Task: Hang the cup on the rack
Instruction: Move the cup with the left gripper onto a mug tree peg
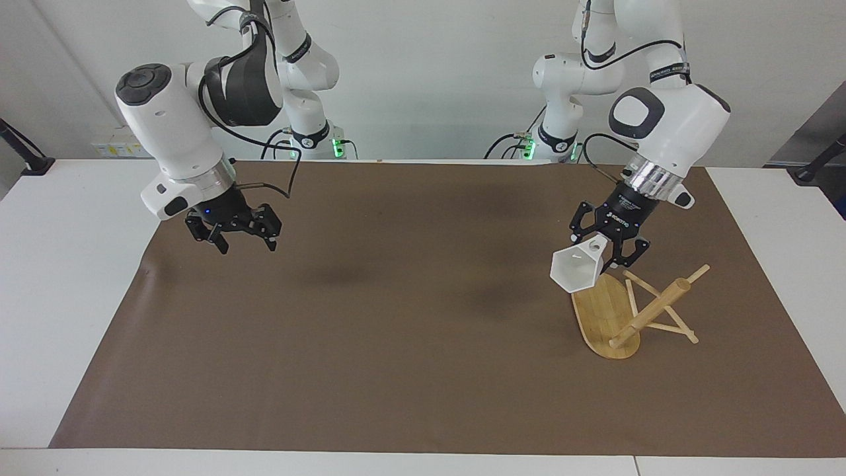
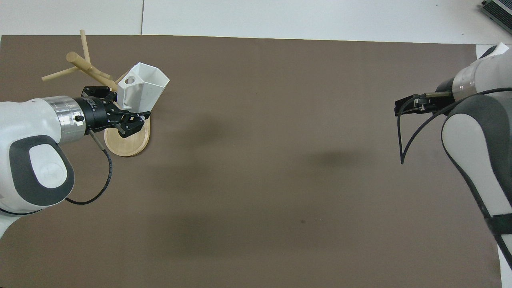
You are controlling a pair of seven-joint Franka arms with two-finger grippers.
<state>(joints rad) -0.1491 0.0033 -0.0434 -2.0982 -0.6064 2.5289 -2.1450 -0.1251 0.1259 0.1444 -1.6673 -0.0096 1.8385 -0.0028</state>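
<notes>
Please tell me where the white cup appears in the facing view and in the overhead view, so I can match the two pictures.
Facing view: the cup is at the view's right, held in the air by the left gripper, over the rack.
Overhead view: the cup is at the upper left, over the rack's base.
Shared landmark: the rack.
</notes>
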